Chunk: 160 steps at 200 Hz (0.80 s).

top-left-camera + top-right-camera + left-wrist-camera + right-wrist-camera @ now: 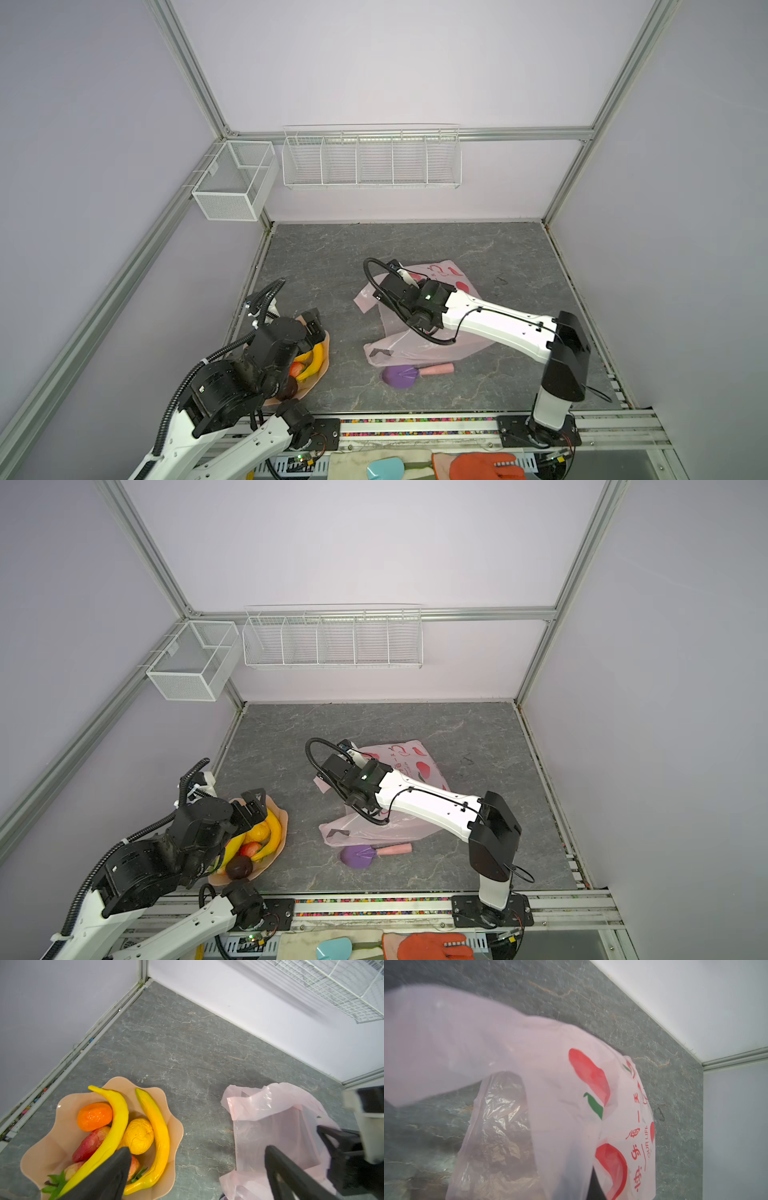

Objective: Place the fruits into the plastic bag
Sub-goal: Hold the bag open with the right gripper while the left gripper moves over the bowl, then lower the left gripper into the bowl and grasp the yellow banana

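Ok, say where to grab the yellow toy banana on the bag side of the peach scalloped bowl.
I'd pinch the yellow toy banana across its middle, from above: its curved back lies bare along the peach scalloped bowl's wall, tips near the rim.

The left arm (232, 374) sits folded low at the near left corner, its wrist bent forward and down. The left gripper (197, 1148) hangs with its two black fingers (108, 1176) spread wide apart. The right arm (498, 326) rises from its base at the near right, bends at the elbow and stretches its white forearm toward the middle, wrist tipped down. The right gripper (397, 268) is closed tight, pinching the film of the plastic bag (560, 1053). Only a sliver of one dark finger (593, 1186) shows in the right wrist view.
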Each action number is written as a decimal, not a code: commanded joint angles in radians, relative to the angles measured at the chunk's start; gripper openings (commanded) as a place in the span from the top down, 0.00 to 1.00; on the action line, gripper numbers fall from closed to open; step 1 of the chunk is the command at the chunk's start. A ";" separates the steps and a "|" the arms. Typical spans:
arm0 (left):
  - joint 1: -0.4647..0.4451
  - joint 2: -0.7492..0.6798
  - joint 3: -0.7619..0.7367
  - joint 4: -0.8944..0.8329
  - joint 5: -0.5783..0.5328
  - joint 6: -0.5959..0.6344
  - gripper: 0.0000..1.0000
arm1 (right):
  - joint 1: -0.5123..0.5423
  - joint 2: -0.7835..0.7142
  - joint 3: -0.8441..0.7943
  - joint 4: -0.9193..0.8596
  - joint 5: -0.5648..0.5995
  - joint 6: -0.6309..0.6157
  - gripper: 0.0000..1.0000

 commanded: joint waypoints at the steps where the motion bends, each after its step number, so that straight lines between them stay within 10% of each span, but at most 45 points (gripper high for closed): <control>1: 0.003 0.013 -0.022 -0.124 -0.037 -0.132 0.00 | -0.006 -0.039 -0.041 0.057 -0.048 -0.074 0.94; 88: 0.006 0.216 -0.100 -0.162 0.089 -0.199 0.00 | -0.016 -0.036 -0.022 0.000 -0.064 0.013 0.94; 160: 0.189 0.342 -0.204 0.007 0.317 -0.051 0.21 | -0.018 -0.058 -0.021 0.007 -0.071 0.023 0.94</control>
